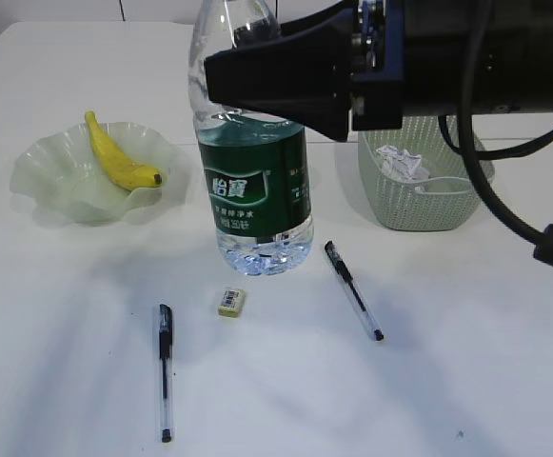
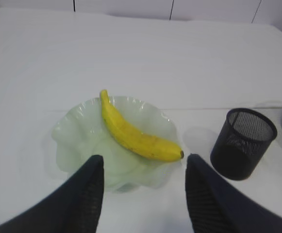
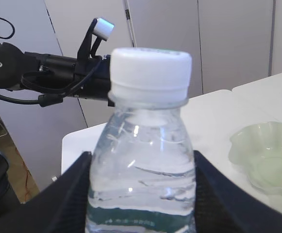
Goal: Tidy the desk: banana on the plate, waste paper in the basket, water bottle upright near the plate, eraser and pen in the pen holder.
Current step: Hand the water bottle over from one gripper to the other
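Two jobs look done: banana [image 1: 119,157] plated, paper [image 1: 402,160] binned; bottle [image 1: 254,186] upright in right gripper [image 3: 141,194]; pens [image 1: 165,369], eraser [image 1: 231,301] remain; left gripper [image 2: 143,194] wide, empty

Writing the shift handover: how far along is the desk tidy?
Done: banana lies on the plate; waste paper sits in the basket. In hand: the water bottle is held upright above the desk, the right hand straddling its shoulder. Left: eraser and two pens lie on the desk; the pen holder looks empty.
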`<move>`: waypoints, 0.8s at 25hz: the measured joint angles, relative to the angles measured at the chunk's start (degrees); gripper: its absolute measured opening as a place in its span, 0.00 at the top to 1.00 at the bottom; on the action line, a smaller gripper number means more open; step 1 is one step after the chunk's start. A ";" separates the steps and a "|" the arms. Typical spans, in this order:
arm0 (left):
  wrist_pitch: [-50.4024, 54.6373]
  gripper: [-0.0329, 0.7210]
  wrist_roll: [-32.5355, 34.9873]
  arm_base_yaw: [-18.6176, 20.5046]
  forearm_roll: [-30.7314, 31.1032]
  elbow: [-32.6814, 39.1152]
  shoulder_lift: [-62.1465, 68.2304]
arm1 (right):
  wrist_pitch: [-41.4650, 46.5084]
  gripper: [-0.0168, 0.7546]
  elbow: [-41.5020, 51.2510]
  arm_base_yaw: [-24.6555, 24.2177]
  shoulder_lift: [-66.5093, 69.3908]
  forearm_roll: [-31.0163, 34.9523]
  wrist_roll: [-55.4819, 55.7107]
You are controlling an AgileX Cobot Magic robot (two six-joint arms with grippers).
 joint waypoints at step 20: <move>-21.71 0.45 -56.56 -1.85 63.08 0.00 10.26 | -1.35 0.45 0.00 0.00 0.00 0.13 0.00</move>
